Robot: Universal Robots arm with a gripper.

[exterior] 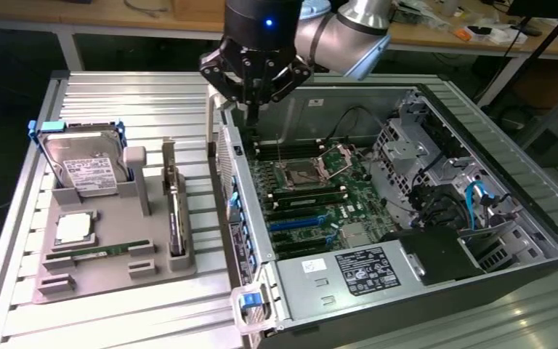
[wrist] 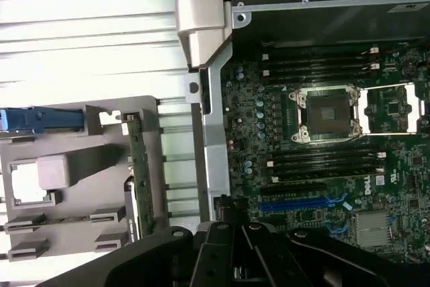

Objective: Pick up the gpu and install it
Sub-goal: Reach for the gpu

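The arm's black two-fingered pincer (exterior: 252, 110) hangs with its fingers pressed together and nothing between them. It is above the far corner of the open grey metal computer case (exterior: 366, 98), just over the wall that faces the tray. The gpu (exterior: 174, 218), a thin dark card with a pale metal bracket at its far end, stands on its long edge in a slot along the grey plastic tray's (exterior: 114, 280) edge nearest the case. It is untouched and well apart from the pincer. Seen edge-on, it offers only a narrow strip to grasp. As I judge it, shut fingers would knock the card rather than straddle it. An off-centre pinch could lever it askew in its slot, and the nearby case wall could snag it.
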